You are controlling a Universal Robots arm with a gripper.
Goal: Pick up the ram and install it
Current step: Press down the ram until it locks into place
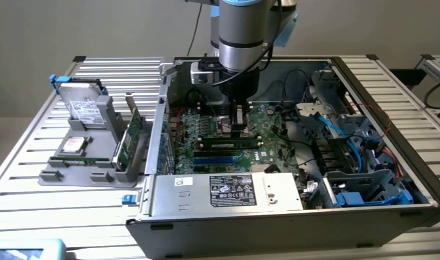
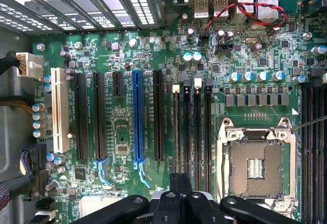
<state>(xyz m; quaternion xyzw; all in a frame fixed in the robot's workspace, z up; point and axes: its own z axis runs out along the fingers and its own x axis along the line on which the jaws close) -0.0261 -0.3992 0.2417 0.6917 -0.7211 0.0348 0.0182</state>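
The ram (image 1: 229, 144), a long narrow dark-green circuit stick, lies seated lengthwise in a black memory slot on the green motherboard (image 1: 205, 132) inside the open grey metal computer case (image 1: 277, 216), its strip running across the board just above the blue slots (image 1: 216, 160) as the exterior view shows them. The claw (image 1: 239, 116) hangs directly above the board, just behind the ram, at the end of the silver and black robot arm (image 1: 238, 38); its black fingers (image 2: 179, 183) are drawn together and closed on nothing that can be seen. In the wrist view the fingers point down over a row of narrow black memory slots (image 2: 196, 127), beside the square silver processor socket (image 2: 255, 162) and a long blue expansion slot (image 2: 137, 116). A silver power supply box (image 1: 227, 192) with a white label sits at the near edge of the case. On the slatted aluminium counter (image 1: 32, 162), toward the exterior view's left, a grey plastic holder (image 1: 90, 173) carries a silver hard drive (image 1: 84, 105) standing upright and a lower green expansion card (image 1: 133, 135).
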